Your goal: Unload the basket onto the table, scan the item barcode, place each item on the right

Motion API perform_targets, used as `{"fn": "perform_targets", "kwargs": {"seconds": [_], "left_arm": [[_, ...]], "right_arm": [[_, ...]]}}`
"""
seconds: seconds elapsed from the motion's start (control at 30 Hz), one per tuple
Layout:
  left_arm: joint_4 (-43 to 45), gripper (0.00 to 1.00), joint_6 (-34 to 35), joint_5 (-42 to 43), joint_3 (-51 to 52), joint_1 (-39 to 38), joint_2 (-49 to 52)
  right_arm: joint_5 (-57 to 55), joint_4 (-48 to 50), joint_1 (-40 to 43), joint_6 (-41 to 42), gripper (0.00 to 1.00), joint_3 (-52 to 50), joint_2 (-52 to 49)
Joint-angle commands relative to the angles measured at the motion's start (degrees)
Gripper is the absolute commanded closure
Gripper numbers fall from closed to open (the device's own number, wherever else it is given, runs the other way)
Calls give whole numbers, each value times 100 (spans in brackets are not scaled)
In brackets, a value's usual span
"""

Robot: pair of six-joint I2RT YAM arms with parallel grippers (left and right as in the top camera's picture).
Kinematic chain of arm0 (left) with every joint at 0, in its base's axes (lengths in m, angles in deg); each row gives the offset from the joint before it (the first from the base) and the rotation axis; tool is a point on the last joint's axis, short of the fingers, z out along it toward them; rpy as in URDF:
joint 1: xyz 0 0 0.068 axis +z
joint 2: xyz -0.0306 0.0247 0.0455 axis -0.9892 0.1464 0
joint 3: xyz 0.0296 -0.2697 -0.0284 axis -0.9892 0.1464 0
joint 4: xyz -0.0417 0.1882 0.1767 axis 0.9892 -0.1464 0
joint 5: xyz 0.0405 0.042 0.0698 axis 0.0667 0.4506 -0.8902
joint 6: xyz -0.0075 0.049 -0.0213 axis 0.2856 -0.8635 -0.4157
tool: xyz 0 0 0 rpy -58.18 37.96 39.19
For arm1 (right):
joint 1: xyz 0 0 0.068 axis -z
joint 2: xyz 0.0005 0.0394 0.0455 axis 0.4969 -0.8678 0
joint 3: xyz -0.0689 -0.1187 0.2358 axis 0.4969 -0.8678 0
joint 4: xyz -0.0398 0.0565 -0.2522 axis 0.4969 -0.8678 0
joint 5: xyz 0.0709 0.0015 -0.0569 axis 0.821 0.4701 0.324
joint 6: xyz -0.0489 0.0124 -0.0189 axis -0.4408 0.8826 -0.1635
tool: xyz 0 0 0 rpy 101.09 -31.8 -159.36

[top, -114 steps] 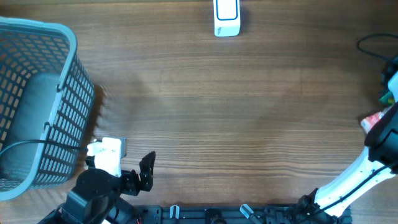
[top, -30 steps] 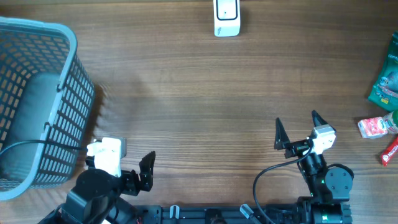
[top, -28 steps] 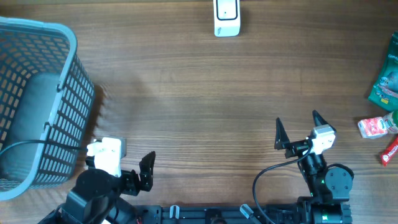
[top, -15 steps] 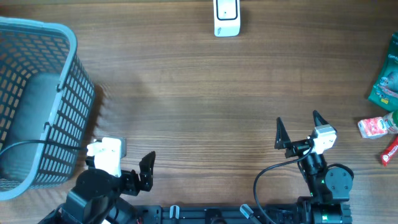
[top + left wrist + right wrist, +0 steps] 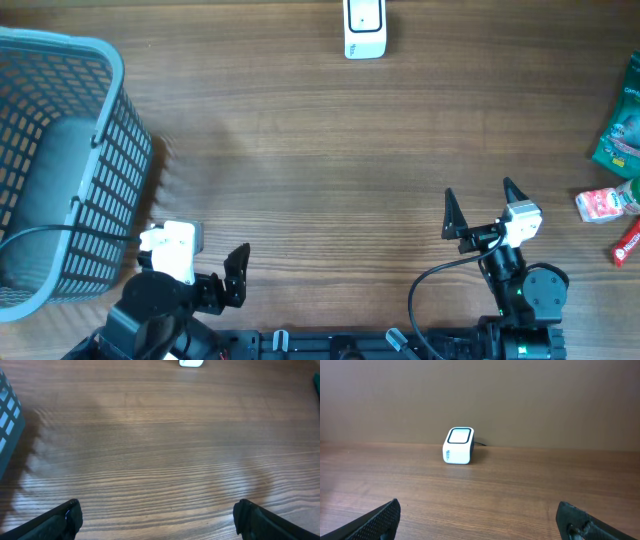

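Observation:
The white barcode scanner (image 5: 365, 28) stands at the far middle of the table; the right wrist view shows it upright (image 5: 458, 446), far ahead. Items lie at the right edge: a green packet (image 5: 620, 130), a small pink-and-white pack (image 5: 600, 204) and a red piece (image 5: 629, 243). Near the front edge my right gripper (image 5: 481, 205) is open and empty, left of those items. My left gripper (image 5: 195, 268) sits at the front left, open and empty, with only bare wood between its fingertips (image 5: 67, 516).
A blue-grey mesh basket (image 5: 105, 150) with nothing inside fills the left side, close to the left of my left gripper. Its corner shows at the edge of the left wrist view as the basket (image 5: 7, 420).
Nothing has moved in the last second. Earlier, the right arm reached over the right edge; it now sits folded at the front, and the items there are uncovered.

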Motion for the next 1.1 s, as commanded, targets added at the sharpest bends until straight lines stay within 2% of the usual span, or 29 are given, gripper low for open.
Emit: {"fn": "perform_targets", "kwargs": {"seconds": [0.0,0.07,0.17,0.23,0.37,0.47,0.63,0.73,0.9,1.07], "left_arm": [[133,0,39,-76,-9,24,-42],[960,0,2,15,153,348,-173],[2273,0,-800,627,839,898,-678],[3213,0,-1054,1016,1484,1421,-1104],[4597,0,-1067,1657,2601,2234,-1738],[5589,0,-1067,1753,3362,2695,-1998],[6175,0,-1631,1749,4157,3097,-2020],[6555,0,-1622,1731,4520,3377,-2020],[5906,0,-1624,1576,4651,3436,-2020],[5869,0,-1622,1504,4651,3436,-2020]], "right_arm": [[-96,31,-28,81,0,-7,52],[-96,31,-28,81,0,-7,52],[-96,31,-28,79,0,-7,52],[-96,31,-28,79,0,-7,52],[-96,31,-28,79,0,-7,50],[-96,33,-28,81,0,-7,46],[-96,33,-28,76,0,-7,46],[-96,33,-28,79,0,-7,46],[-96,33,-28,81,0,-7,46],[-96,33,-28,79,0,-7,46]]}}
